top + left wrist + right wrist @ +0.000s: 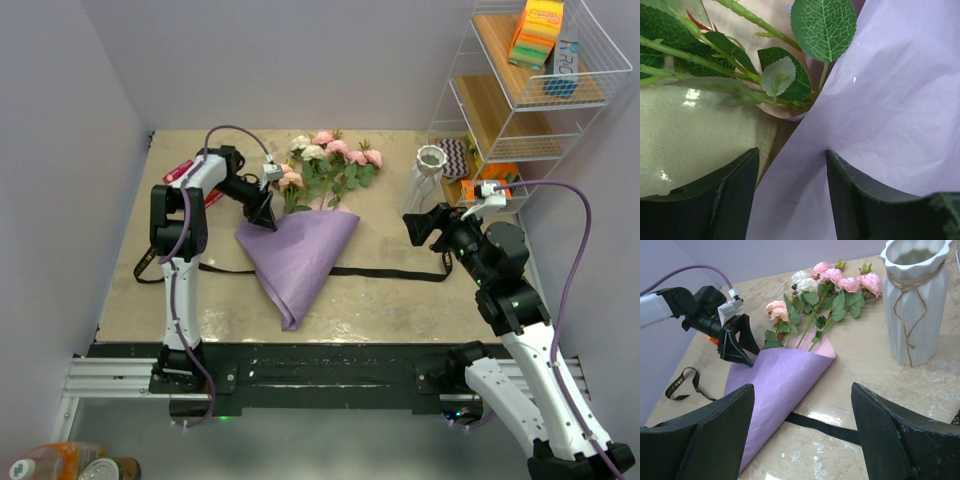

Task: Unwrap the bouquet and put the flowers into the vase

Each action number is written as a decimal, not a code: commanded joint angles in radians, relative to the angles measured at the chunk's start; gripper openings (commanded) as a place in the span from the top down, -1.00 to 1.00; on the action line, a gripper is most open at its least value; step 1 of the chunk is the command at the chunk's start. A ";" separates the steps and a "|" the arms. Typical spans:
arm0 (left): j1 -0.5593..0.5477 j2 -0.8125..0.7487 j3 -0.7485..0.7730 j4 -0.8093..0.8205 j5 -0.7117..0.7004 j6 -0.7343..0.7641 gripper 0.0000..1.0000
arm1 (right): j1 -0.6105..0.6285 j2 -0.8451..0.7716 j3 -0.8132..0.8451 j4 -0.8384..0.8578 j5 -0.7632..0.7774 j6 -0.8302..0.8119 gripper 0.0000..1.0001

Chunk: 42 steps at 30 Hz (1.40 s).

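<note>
The bouquet (pixel 300 245) lies flat mid-bench (pixel 400 305), its paper (pixel 292 270) tip pointing to 6 o'clock and the flowers (pixel 330 160) fanned toward 12. My left tool (pixel 262 213) sits at the paper's 10 o'clock edge. Its jaws are part-open and astride that edge, and the sheet runs between them unpinched. My right tool (pixel 413 227) hangs at the bouquet's 3 o'clock, jaws spread wide, holding nothing. The vase (pixel 428 175) stands upright at the bouquet's 2 o'clock, just beyond my right tool and apart from the flowers. A black ribbon (pixel 390 273) lies on the bench under the paper, running from 9 to 3 o'clock.
</note>
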 commanded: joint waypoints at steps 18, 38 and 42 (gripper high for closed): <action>-0.032 -0.167 0.045 -0.154 0.086 0.102 1.00 | -0.005 -0.025 0.048 0.063 -0.064 0.046 -0.57; -0.326 -0.339 0.068 0.028 0.134 -0.242 1.00 | -0.004 -0.062 0.108 -0.013 -0.012 0.026 -0.56; -0.363 -0.378 0.054 0.273 0.099 -0.494 1.00 | -0.005 -0.068 0.124 -0.033 0.011 0.015 -0.56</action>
